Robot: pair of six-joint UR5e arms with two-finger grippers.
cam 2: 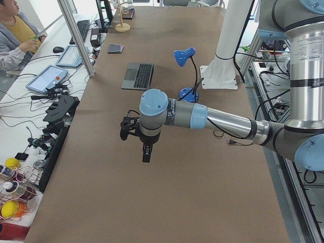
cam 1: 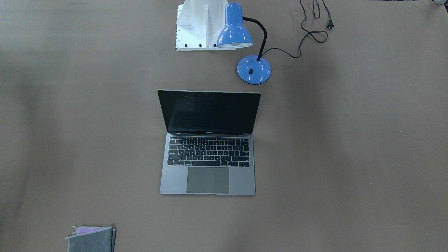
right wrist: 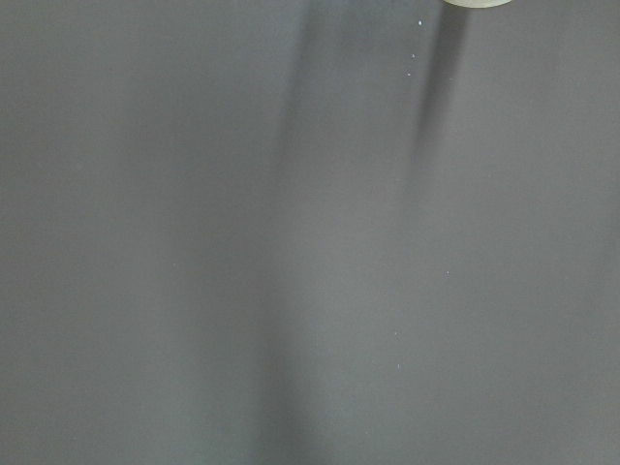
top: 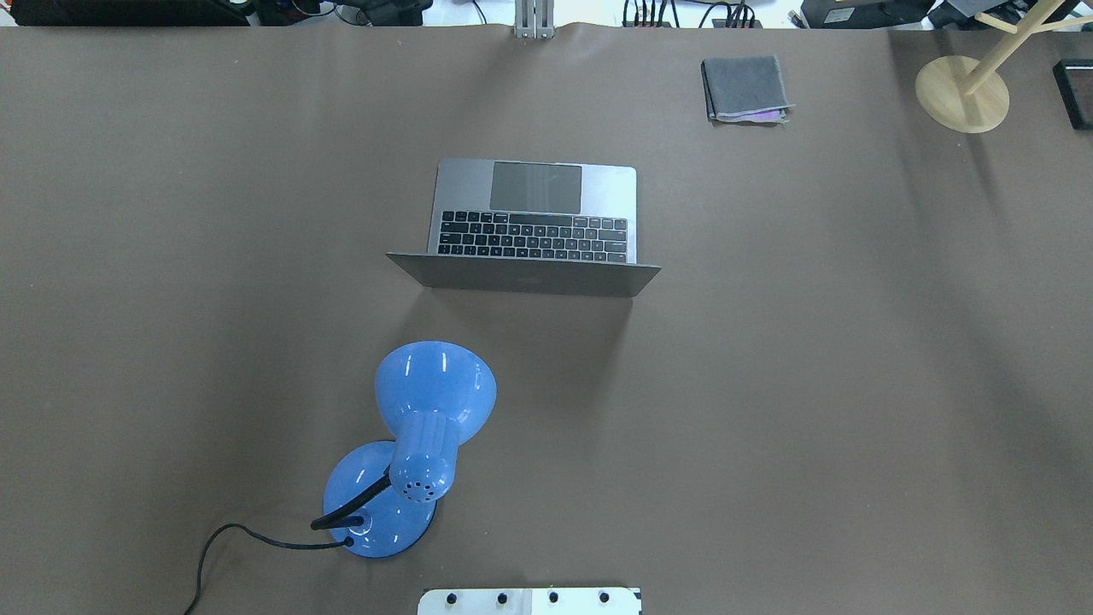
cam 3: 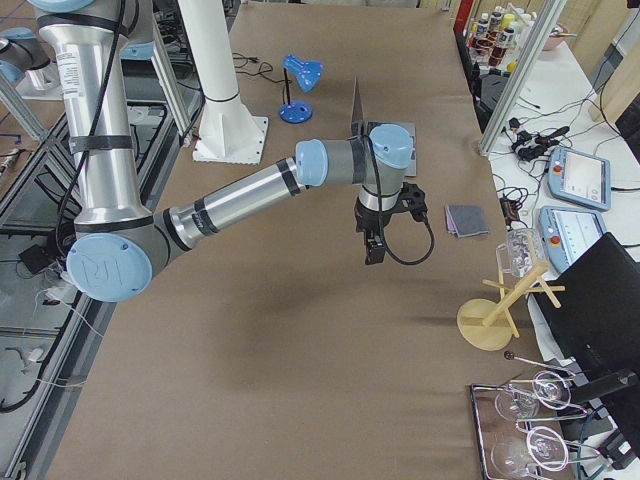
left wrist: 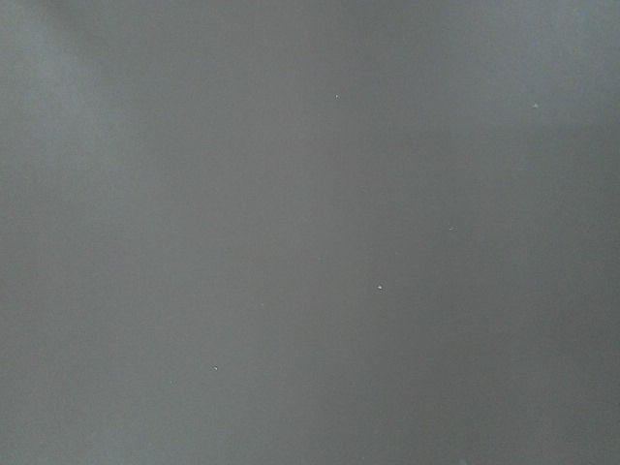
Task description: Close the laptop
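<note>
The space-grey laptop [cam 1: 208, 180] stands open at the table's middle, its dark screen [cam 1: 209, 112] upright and facing away from the robot. In the overhead view [top: 608, 188] the lid's back faces the robot. It also shows in the exterior left view [cam 2: 139, 76] and the exterior right view [cam 3: 392, 134]. My left gripper [cam 2: 146, 153] hangs over bare table, far from the laptop on its left. My right gripper [cam 3: 372, 250] hangs over bare table on its right. I cannot tell whether either is open or shut. Both wrist views show the table cover, the right one also the edge of the wooden stand's base.
A blue desk lamp [top: 418, 444] with a black cord stands between the robot's base [top: 529, 600] and the laptop. A grey felt pouch [top: 745, 88] lies at the far right. A wooden stand [top: 962, 92] is at the far right corner.
</note>
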